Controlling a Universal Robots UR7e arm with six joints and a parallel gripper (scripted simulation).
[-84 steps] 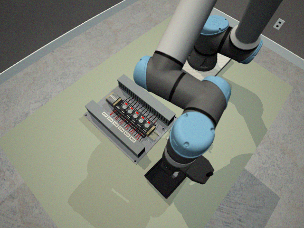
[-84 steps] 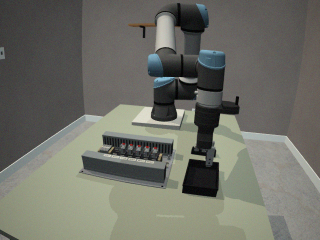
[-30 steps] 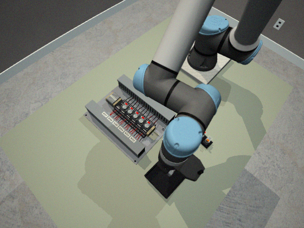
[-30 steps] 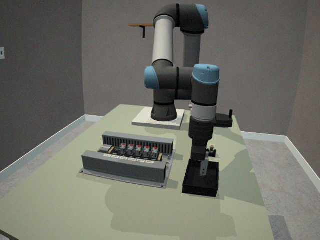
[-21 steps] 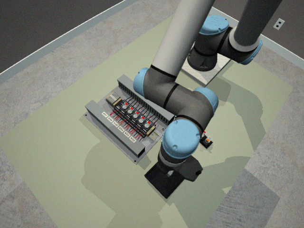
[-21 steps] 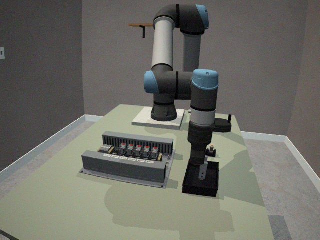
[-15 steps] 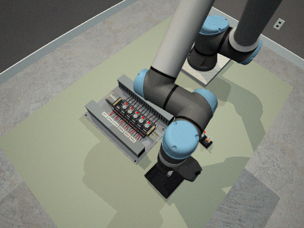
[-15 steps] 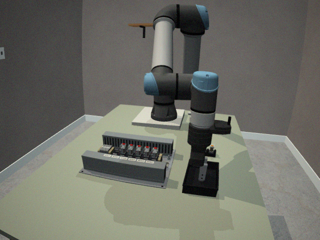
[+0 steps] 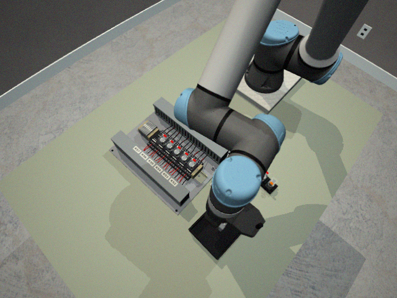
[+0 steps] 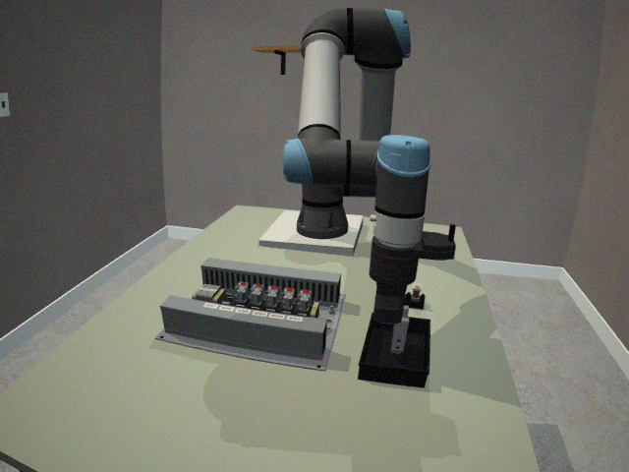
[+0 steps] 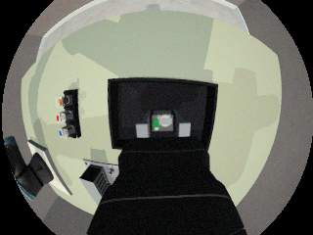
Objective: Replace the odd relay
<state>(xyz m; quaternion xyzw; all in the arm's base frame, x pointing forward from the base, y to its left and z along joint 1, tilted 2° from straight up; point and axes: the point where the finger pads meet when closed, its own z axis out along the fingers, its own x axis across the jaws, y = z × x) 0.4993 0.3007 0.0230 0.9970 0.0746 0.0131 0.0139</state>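
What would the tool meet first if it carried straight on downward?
Probably the floor of the black tray: the tool, shut on the green-buttoned relay, points straight down into it; the remaining gap is unclear.

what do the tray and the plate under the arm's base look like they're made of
Tray: looks like matte black plastic, dull and uniform, with no glints. Base plate: probably brushed or polished metal, pale grey with a soft sheen in the top view, though painted board can't be ruled out.
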